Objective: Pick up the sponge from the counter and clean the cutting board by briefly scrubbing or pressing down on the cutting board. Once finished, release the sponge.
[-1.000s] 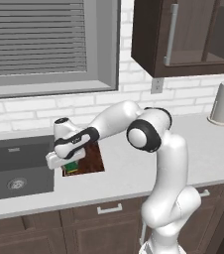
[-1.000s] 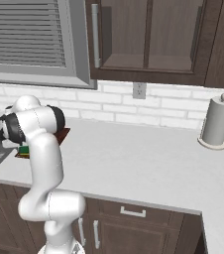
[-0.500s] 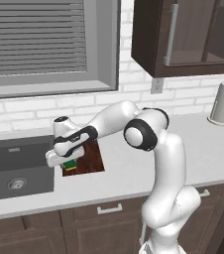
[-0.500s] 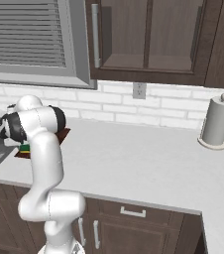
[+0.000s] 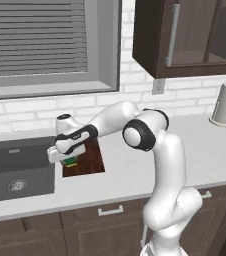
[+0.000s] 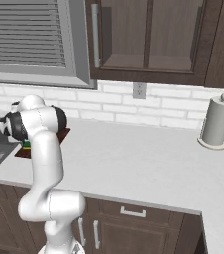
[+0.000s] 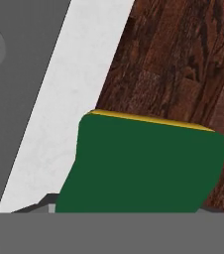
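- Since a second ago your arm has shifted a little: the elbow swung slightly toward the wall, while the claw [image 5: 67, 159] stays low over the near-left part of the cutting board [image 5: 87, 161], right by the sink [image 5: 16, 167].
- Your claw is clamped on the sponge [image 5: 71, 161]. In the hand view its green top [image 7: 143, 166] sits close to the lens with a thin yellow edge along the far side.
- The sponge is over the board's edge nearest the sink; the hand view shows wood grain [image 7: 183, 69] beyond it and a strip of pale desk [image 7: 69, 109] between board and basin. You cannot tell whether it presses on the wood.
- The desk [image 5: 205, 155] is a long light grey-white top over dark brown cabinets [image 6: 134, 228].
- A paper towel roll [image 6: 216, 121] stands upright at the far right by the white brick wall [image 6: 158, 106].
- A window with closed blinds [image 5: 35, 35] sits above the sink; a dark wall cabinet [image 5: 190, 35] hangs to its right, with an outlet [image 5: 158, 86] below.
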{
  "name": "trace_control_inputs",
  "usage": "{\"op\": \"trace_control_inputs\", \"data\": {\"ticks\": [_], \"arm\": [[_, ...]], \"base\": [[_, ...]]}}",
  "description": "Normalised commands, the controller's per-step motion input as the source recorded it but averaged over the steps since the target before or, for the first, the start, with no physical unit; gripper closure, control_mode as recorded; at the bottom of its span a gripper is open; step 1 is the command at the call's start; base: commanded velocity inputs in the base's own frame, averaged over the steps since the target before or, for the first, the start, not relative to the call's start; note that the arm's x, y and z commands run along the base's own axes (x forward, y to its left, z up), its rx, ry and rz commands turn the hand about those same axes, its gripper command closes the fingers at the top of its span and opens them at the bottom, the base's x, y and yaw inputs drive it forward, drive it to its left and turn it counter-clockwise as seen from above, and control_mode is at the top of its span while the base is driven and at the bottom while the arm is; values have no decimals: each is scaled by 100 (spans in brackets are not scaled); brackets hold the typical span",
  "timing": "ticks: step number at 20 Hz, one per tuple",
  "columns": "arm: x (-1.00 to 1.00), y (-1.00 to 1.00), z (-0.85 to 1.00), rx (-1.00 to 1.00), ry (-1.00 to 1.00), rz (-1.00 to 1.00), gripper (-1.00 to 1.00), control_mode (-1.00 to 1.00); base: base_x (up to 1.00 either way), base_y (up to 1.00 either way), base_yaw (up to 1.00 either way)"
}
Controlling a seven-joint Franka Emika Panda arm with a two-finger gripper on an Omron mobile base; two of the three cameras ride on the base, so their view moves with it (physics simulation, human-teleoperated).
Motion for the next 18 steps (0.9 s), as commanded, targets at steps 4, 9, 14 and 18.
{"op": "trace_control_inputs", "data": {"ticks": [4, 9, 14, 18], "arm": [[50, -43, -16, 5, 0, 0, 100, -100], [61, -20, -31, 4, 0, 0, 100, -100], [64, 2, -30, 2, -3, 0, 100, -100], [54, 0, -29, 2, -11, 0, 100, -100]], "base": [[0, 0, 0], [0, 0, 0], [0, 0, 0], [0, 0, 0]]}}
